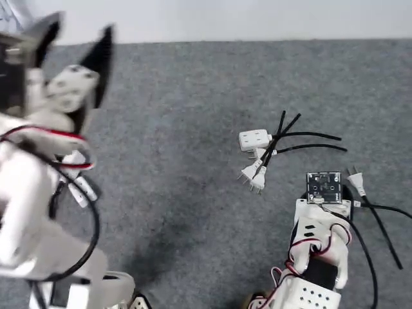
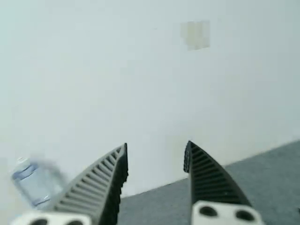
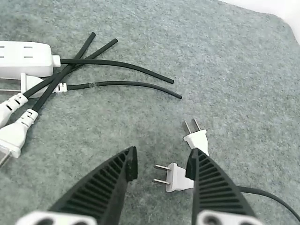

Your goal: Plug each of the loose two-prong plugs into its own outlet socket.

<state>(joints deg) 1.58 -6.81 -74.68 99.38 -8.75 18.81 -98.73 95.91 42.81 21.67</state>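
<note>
I hold the right gripper [image 3: 161, 161] low over the table [image 3: 243, 70] with its jaws wide, but the loose plug [image 3: 176, 177] lies on the table beyond them. A second plug [image 3: 196, 138] lies just beside it. The outlet block [image 3: 23, 58] sits well apart (other plugs [image 3: 14, 136] cluster there, seemingly unplugged). The left gripper [image 2: 156, 150] hangs high out of the way, jaws spread and empty.
</note>
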